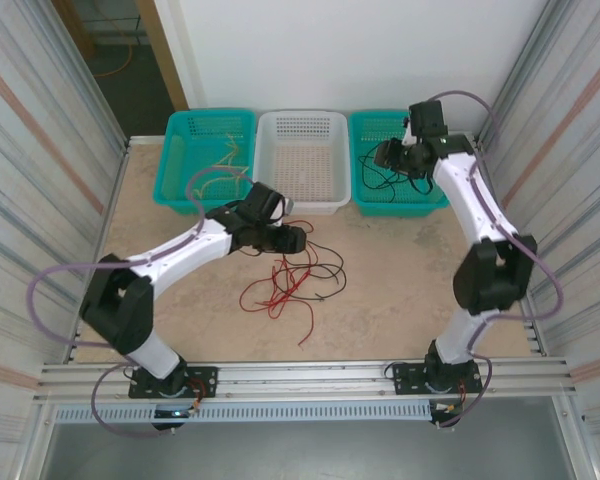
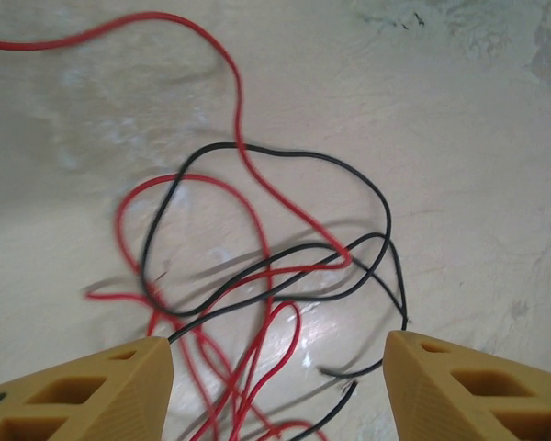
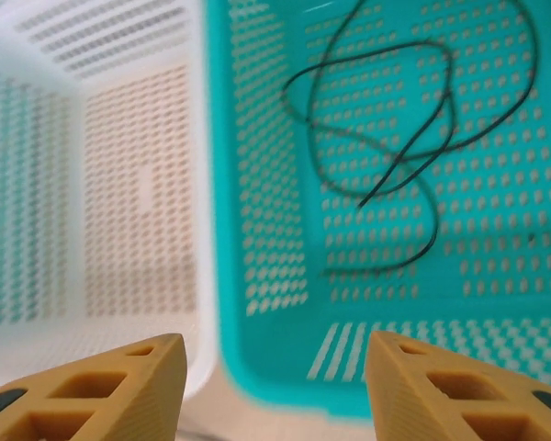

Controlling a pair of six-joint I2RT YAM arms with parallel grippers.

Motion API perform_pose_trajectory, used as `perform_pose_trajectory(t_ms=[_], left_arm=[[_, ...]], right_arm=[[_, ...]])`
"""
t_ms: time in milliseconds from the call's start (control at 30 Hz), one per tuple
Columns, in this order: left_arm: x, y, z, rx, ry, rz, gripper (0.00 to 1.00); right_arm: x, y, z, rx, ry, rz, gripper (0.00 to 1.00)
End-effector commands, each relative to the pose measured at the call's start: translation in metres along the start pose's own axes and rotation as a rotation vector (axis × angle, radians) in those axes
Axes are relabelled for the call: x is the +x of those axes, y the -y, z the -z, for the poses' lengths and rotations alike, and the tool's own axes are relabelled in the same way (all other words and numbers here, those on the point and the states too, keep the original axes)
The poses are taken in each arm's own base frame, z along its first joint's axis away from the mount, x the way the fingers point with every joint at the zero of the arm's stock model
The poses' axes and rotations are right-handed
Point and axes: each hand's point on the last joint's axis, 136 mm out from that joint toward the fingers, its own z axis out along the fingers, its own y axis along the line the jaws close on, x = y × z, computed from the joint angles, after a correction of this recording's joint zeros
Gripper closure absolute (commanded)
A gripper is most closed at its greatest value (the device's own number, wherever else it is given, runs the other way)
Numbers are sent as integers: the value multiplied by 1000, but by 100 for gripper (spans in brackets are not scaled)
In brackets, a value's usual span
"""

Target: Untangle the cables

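Note:
A tangle of red and black cables [image 1: 295, 275] lies on the table's middle. My left gripper [image 1: 298, 238] hovers over its far edge. In the left wrist view its yellow fingers [image 2: 119, 386] stand open, with red cable [image 2: 248, 184] and black cable [image 2: 349, 175] loops on the table beneath, none gripped. My right gripper [image 1: 385, 155] hangs over the right teal basket [image 1: 420, 200]. It is open and holds nothing [image 3: 275, 386]. A black cable [image 3: 413, 156] lies loose on that basket's floor. Pale yellow cables [image 1: 223, 165] lie in the left teal basket [image 1: 175, 160].
A white basket [image 1: 302, 200] stands between the two teal ones along the back edge. Corrugated walls close in both sides. Bare table lies in front of the tangle and to its right.

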Motion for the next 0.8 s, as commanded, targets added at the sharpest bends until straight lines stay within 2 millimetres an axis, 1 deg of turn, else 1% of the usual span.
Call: perform_pose_trajectory(t_ms=[0, 100, 200, 233, 333, 400, 500, 533, 567, 633, 700, 733, 767], left_arm=[[-17, 18, -10, 75, 20, 23, 38], [-19, 22, -23, 99, 0, 38, 39], [-18, 22, -35, 104, -25, 52, 44], [-17, 20, -38, 95, -34, 55, 46], [-16, 13, -48, 78, -43, 76, 50], [-18, 16, -53, 97, -41, 86, 52], [-21, 20, -61, 113, -48, 99, 58], [-22, 19, -63, 114, -51, 103, 61], [-22, 20, -64, 117, -53, 102, 67], [-21, 21, -63, 120, -58, 102, 85], [-20, 25, -54, 130, -57, 97, 97], [-21, 29, -46, 137, -48, 88, 100], [-21, 33, -36, 141, -39, 74, 100]], right_arm=[[11, -34, 40, -136, 97, 59, 44], [47, -52, 52, -203, 83, 108, 44], [78, -66, 64, -253, 85, 158, 36], [85, -68, 67, -259, 83, 172, 35], [100, -71, 73, -273, 79, 167, 35], [107, -73, 73, -297, 67, 155, 35], [116, -73, 69, -300, 45, 144, 36], [119, -72, 67, -295, 36, 141, 36], [121, -72, 65, -293, 27, 138, 36], [124, -72, 63, -293, 18, 139, 37], [126, -73, 63, -297, 16, 139, 36], [126, -74, 63, -302, 15, 137, 36], [126, -76, 63, -311, 14, 133, 36]])
